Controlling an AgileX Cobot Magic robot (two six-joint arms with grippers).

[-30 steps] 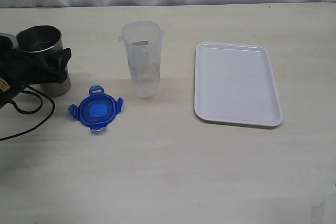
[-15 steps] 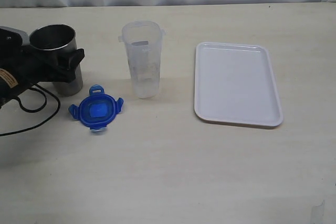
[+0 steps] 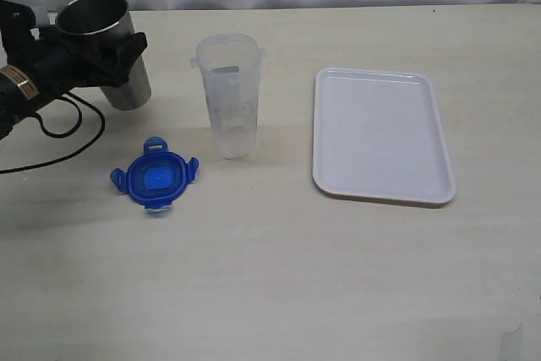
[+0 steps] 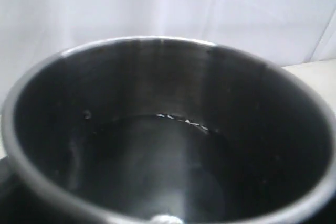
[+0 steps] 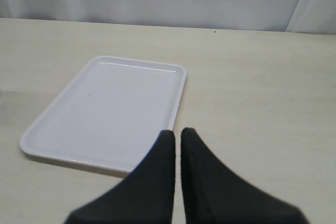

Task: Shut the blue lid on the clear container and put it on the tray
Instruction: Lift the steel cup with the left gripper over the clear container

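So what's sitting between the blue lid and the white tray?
The clear container stands there, nearer the blue lid than the tray; the rest is bare table, as the exterior view shows.

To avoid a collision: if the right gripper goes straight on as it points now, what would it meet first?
Probably the tray, which lies just ahead of the shut right gripper; its height above the table is unclear.

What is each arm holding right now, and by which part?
Left fingers clasp the round grey metal cup around its upper wall; right fingers are shut on nothing.
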